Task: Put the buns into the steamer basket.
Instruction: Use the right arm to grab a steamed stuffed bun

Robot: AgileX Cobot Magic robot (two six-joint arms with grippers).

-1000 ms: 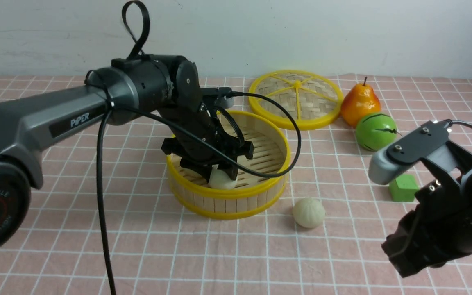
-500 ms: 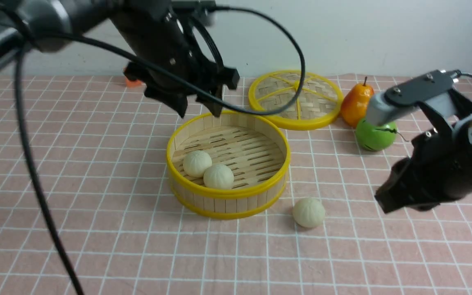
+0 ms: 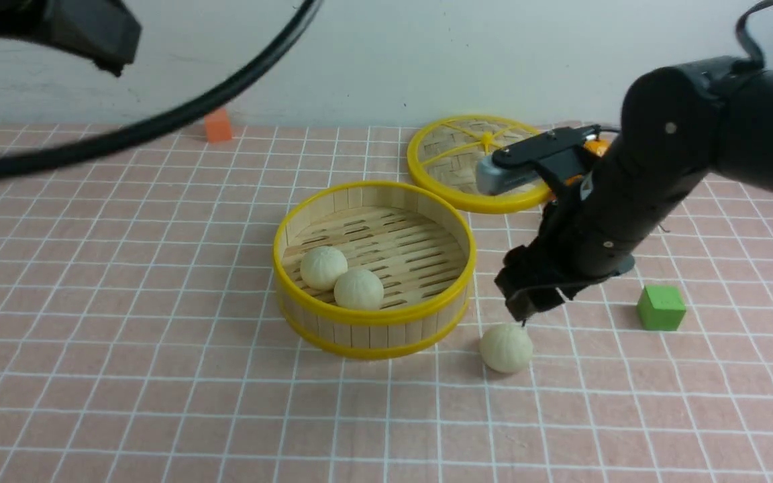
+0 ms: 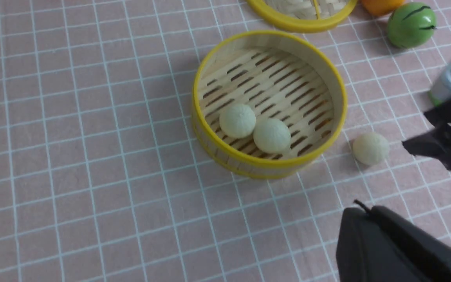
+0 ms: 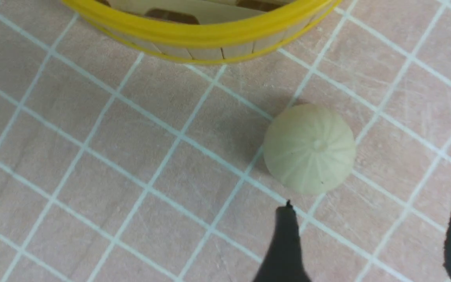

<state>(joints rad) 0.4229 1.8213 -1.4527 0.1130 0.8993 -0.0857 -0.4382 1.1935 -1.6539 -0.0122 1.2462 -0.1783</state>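
We note the round deep steamer basket point(image 3: 359, 332): pale bare bamboo slats, matt, between smooth glossy yellow plastic rims. The three cream-white pleated buns point(image 5: 309, 149) are matt and finely ridged. The pink checked tablecloth point(image 3: 158, 376) is dull cloth, faintly scuffed. The flat woven bamboo lid point(image 3: 453, 151) is matt. The green striped ball point(image 4: 409, 23) is smooth and shiny. The right gripper point(image 5: 372, 243) is matt black.

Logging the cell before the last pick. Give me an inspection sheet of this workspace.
Surface: pink checked cloth, flat.
Job's things: first bun and second bun touching inside steamer basket; third bun on the cloth outside it.
Clutter: lid, green ball, green cube, orange block.
Grippers: right gripper open, fingers close by third bun; left gripper held high, shut.
Cables: black cable arcing overhead on the left.
Surroundings: pale wall.
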